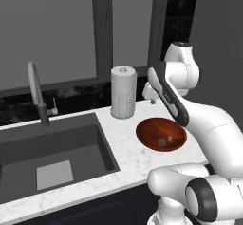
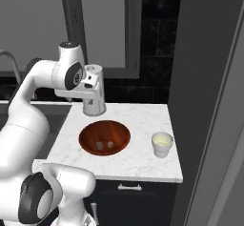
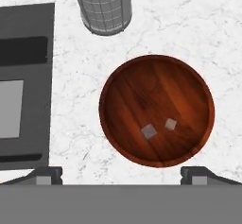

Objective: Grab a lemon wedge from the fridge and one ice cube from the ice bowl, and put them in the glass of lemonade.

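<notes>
ice bowl (image 3: 156,72) upright, round, claw (image 3: 122,173) spread above

Reddish-brown wood-grain ice bowl (image 3: 127,83) on white grey-veined marble counter (image 3: 189,34).

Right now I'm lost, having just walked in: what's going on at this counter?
The robot arm hangs its open pincer above the wooden ice bowl, holding nothing. Two ice cubes lie in the bowl. The glass of lemonade stands on the counter beside the bowl, near the tall grey fridge.
</notes>
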